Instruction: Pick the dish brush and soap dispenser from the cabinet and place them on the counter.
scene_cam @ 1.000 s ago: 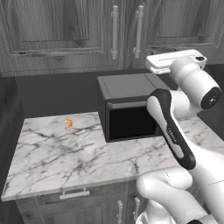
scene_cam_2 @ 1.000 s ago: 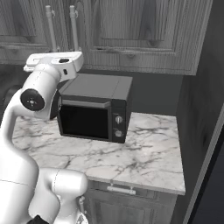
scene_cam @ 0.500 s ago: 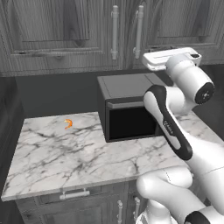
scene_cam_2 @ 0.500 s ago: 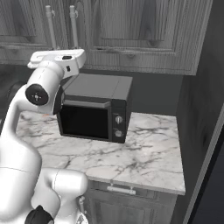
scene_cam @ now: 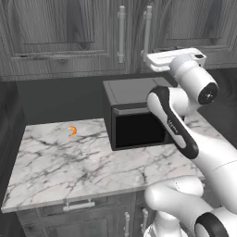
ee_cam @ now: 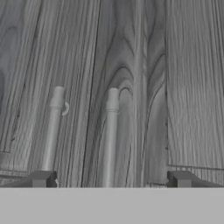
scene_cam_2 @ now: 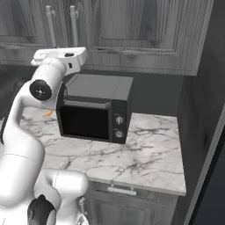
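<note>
The cabinet [scene_cam: 69, 37] is shut, its dark wood-grain doors meeting at two silver bar handles [scene_cam: 121, 32]. The dish brush and the soap dispenser are hidden behind those doors. My gripper [scene_cam: 152, 58] is raised above the microwave, level with the lower ends of the handles and close to the doors. In the hand view my gripper [ee_cam: 111, 180] stands open, its dark fingertips [ee_cam: 42, 179] wide apart. One handle [ee_cam: 110, 135] runs up between them and a second handle [ee_cam: 53, 131] lies above the left tip. The white marble counter [scene_cam: 69, 162] spreads below.
A dark microwave [scene_cam: 134, 115] stands on the counter under my hand, also seen from the right [scene_cam_2: 94, 110]. A small orange curled item [scene_cam: 72, 131] lies on the marble at the back left. Base drawers [scene_cam: 78, 206] sit under the slab. A dark wall closes the right side [scene_cam_2: 202, 110].
My hand has drifted a little up and to the left, nearer the two door handles. The jaws have stayed wide apart.
</note>
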